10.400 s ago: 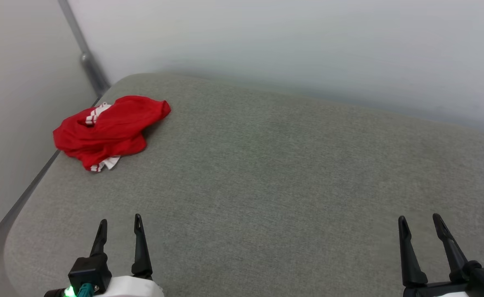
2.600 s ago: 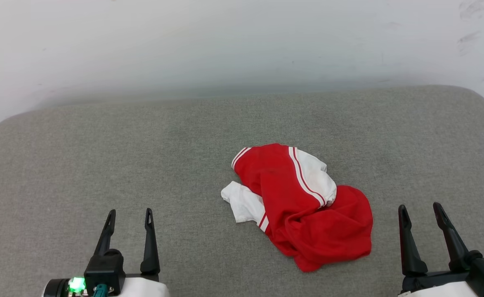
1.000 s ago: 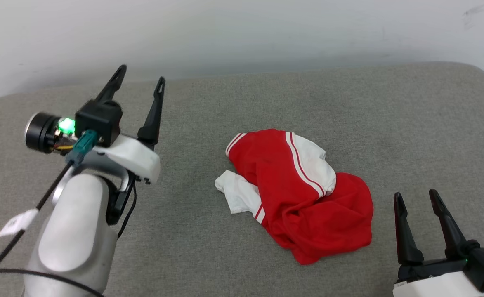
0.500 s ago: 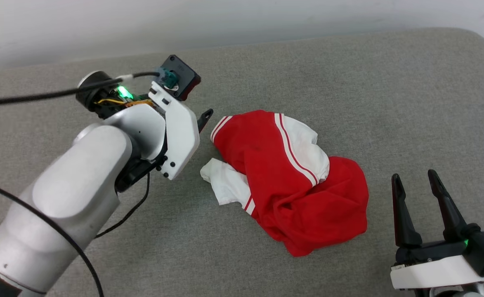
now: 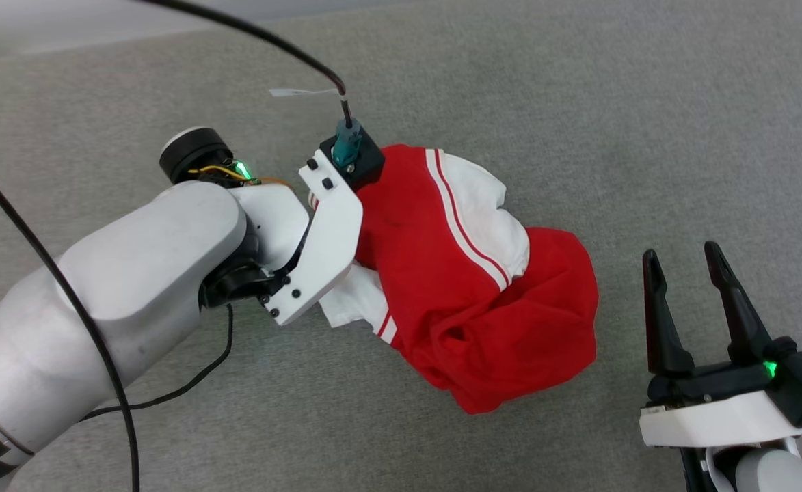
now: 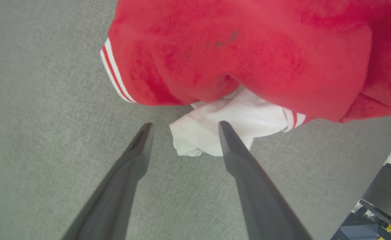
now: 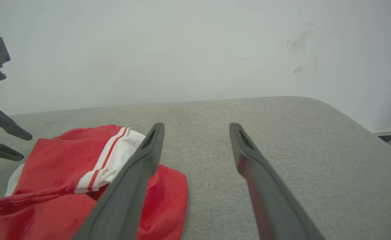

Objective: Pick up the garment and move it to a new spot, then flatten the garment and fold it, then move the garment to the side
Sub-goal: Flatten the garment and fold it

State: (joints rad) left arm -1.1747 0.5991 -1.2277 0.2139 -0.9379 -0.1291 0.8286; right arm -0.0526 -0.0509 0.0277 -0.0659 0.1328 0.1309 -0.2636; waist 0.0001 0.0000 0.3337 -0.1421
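Left gripper (image 6: 185,124) spread above white sleeve (image 6: 212,130) of garment (image 5: 483,294), mid-cushion (image 5: 578,102). Descend until fabric sits between jaws, then close. Right gripper (image 5: 681,250) spread, idle.

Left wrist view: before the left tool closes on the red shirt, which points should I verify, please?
1. Left tool open: ok.
2. White sleeve fold of the crumpled red jersey T-shirt lines up between its fingertips: ok.
3. Fingertips touching the cloth: cannot tell.
4. Right tool open and apart from the shirt: ok.
5. Shirt lying flat: not ok, it is bunched on the grey fabric surface.
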